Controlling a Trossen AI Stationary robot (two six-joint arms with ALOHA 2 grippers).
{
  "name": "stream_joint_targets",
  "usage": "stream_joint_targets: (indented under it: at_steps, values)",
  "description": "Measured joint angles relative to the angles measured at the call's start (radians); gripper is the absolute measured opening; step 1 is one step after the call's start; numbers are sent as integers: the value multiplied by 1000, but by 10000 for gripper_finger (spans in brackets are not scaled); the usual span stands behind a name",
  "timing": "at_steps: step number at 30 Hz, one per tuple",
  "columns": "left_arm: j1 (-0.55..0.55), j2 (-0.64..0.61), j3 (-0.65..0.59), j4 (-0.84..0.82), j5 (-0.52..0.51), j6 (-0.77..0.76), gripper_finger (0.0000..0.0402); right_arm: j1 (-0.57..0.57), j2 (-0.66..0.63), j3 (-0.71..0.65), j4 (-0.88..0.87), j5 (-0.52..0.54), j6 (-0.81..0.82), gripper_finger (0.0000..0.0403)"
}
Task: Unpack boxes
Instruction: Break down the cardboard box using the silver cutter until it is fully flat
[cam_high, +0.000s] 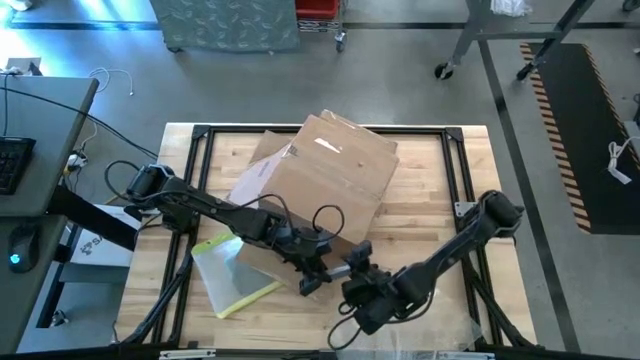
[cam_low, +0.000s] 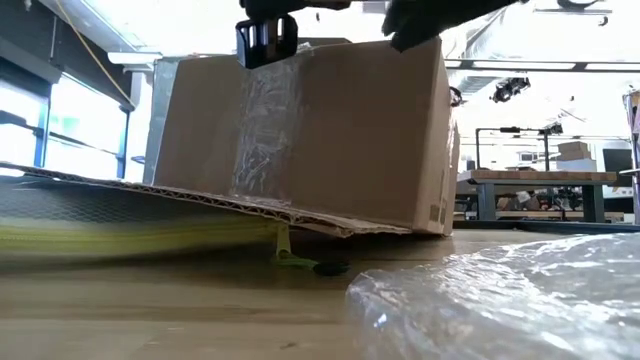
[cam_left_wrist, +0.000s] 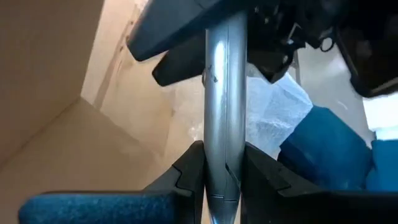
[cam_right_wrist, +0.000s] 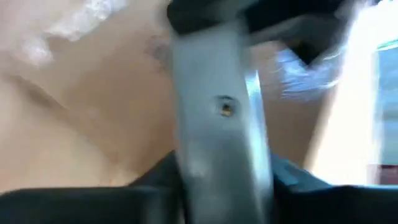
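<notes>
- Here, the left pincer (cam_high: 312, 275) is pressed on a silver bar (cam_left_wrist: 225, 124). In the left wrist view its fingers (cam_left_wrist: 186, 177) lie tight on both sides of the bar.
- The right pincer (cam_high: 358, 268) meets it from the opposite side, and the two are just beside each other. In the right wrist view the same bar fills the gap between its fingers, so I judge that it also pinches the bar, although this view is blurred.
- The carton (cam_high: 330, 170) stands on the desk (cam_high: 425, 225), directly beyond and below both pincers. Its near upper edge is just under them, and the rest of it runs away from them toward the far side of the desk.
- In the low view the pincers hang at the top rim of the taped wall of the carton (cam_low: 330, 130). One flap lies flat toward the camera.
- The long axis of the carton seems to point away from the pincers, while the bar lies across it, from one pincer to the other.
- The left pincer looks slightly nearer to the carton. It partly overlaps the near edge, and the right pincer is just outside it.
- The coming move probably depends on passing the bar from one pincer to the other.
- A clear sleeve with a yellow edge (cam_high: 235, 275) lies beside the left pincer, partly under the flap. The crinkly film (cam_low: 500, 300) lies behind the pincers, away from the carton.
</notes>
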Motion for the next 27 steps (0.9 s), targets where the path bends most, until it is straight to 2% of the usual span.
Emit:
stream_joint_targets:
  at_steps: [1, 4, 8, 12, 16, 19, 21, 24, 27]
  values:
    - [-2, -1, 0, 3, 3, 16, 58, 0, -1, 0, -1, -30, 39, 80]
    - [2, -1, 0, 10, 41, 67, 71, -2, -1, 0, 6, -88, 157, 80]
    - [21, -32, 0, 0, 109, 111, 93, 17, -5, -13, -11, -91, 354, 79]
    - [32, -124, 0, -50, 102, 177, 102, 67, -42, -99, -43, -92, 570, 79]
    - [25, -234, 1, -82, -16, 304, 98, 138, -109, -217, 78, -25, 796, 79]
    - [-7, -287, 2, -57, -136, 447, 93, 184, -155, -296, 271, 44, 858, 79]
    - [-38, -295, 2, -14, -194, 513, 91, 207, -190, -339, 410, 99, 840, 79]
    - [-91, -264, 2, 95, -228, 641, 88, 230, -245, -380, 586, 176, 767, 79]
    - [-187, -191, 2, 310, -389, 851, 68, 241, -294, -387, 711, 236, 669, 79]
